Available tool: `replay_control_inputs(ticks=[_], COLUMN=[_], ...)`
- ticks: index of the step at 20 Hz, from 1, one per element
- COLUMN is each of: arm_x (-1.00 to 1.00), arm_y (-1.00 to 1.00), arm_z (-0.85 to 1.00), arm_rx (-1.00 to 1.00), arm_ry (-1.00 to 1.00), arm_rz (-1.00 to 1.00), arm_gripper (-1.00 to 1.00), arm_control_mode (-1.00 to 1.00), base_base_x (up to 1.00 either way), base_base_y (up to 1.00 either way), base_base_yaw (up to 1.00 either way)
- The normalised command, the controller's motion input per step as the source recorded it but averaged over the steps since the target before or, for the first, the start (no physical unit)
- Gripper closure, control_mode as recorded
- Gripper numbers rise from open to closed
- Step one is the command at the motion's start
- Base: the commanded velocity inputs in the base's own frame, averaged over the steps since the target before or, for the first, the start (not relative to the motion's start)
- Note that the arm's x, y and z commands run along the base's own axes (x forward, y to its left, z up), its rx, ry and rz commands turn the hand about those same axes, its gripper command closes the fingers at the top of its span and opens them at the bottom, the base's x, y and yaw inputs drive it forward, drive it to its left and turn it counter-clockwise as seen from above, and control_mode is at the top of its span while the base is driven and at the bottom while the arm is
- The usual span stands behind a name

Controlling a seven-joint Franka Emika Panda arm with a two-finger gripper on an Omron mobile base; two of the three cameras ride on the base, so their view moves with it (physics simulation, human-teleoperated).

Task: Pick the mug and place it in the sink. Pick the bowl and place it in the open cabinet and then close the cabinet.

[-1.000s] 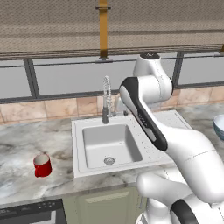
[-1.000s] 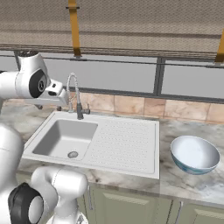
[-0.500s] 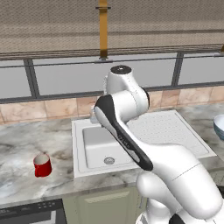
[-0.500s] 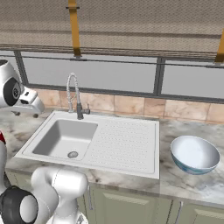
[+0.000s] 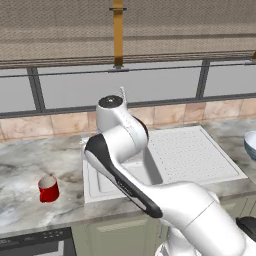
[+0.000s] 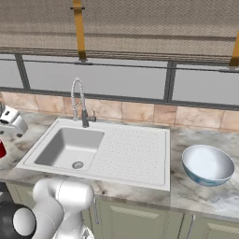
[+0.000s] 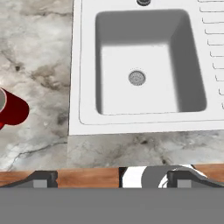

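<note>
The red mug (image 5: 48, 189) stands upright on the marble counter left of the sink (image 5: 200, 150); in the hand view the mug (image 7: 11, 109) is at the left edge, beside the sink's basin (image 7: 138, 65). My gripper (image 7: 113, 178) hangs high over the counter's front edge by the sink's left front corner, open and empty, with the mug off to its left. The white hand (image 6: 10, 122) appears at the left edge of the right base view. The bowl (image 6: 207, 164) sits upright on the counter right of the sink. The cabinet is below the sink.
A chrome spring-neck faucet (image 6: 79, 100) rises behind the basin, and the ribbed drainboard (image 6: 133, 151) lies to its right. My arm's white links cross the sink in the left base view. A dark appliance top (image 5: 35, 242) sits below the counter at the lower left.
The arm has swung left across the sink, carrying the hand from near the faucet out toward the mug's side. The jaws stayed wide open. Mug and bowl have not moved.
</note>
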Motion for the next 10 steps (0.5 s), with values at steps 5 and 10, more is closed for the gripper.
replay_control_inputs(ticks=[5,10], arm_x=[-0.19,-0.16], arm_y=[0.55,0.55], arm_z=[-0.31,-0.26], arm_rx=[0.00,0.00], arm_ry=[0.00,0.00], arm_rz=[-0.01,0.00], arm_gripper=[-1.00,-1.00], arm_control_mode=[-1.00,-1.00], base_base_x=[0.00,0.00], base_base_y=[0.00,0.00], base_base_yaw=[0.00,0.00])
